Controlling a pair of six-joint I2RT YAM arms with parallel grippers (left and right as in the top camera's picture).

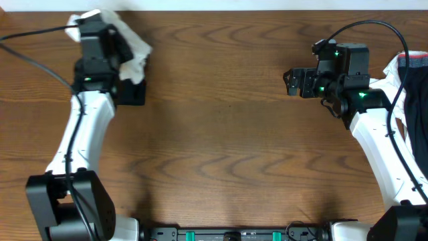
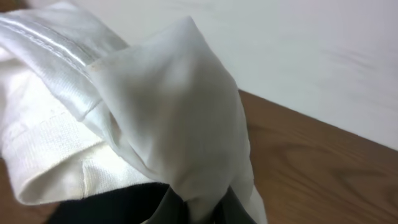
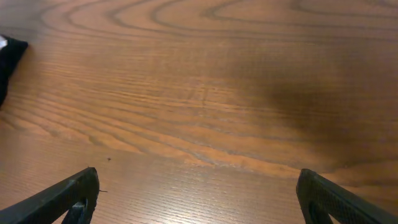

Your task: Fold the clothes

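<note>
Your left fingers (image 2: 169, 208) are clenched on a pinch of the white garment (image 2: 168, 106), which is bunched up over the far left corner of the desk (image 1: 221, 134). A black garment (image 1: 134, 92) lies just beneath it. Your right fingers (image 3: 68, 196) are spread wide and hold nothing, hovering above bare wood toward the desk's right side. More clothes (image 1: 414, 67), white and dark, sit heaped at the desk's right edge.

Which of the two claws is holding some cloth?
The left gripper, pinched shut on a white garment; the right gripper stands wide open over the wooden table.
</note>
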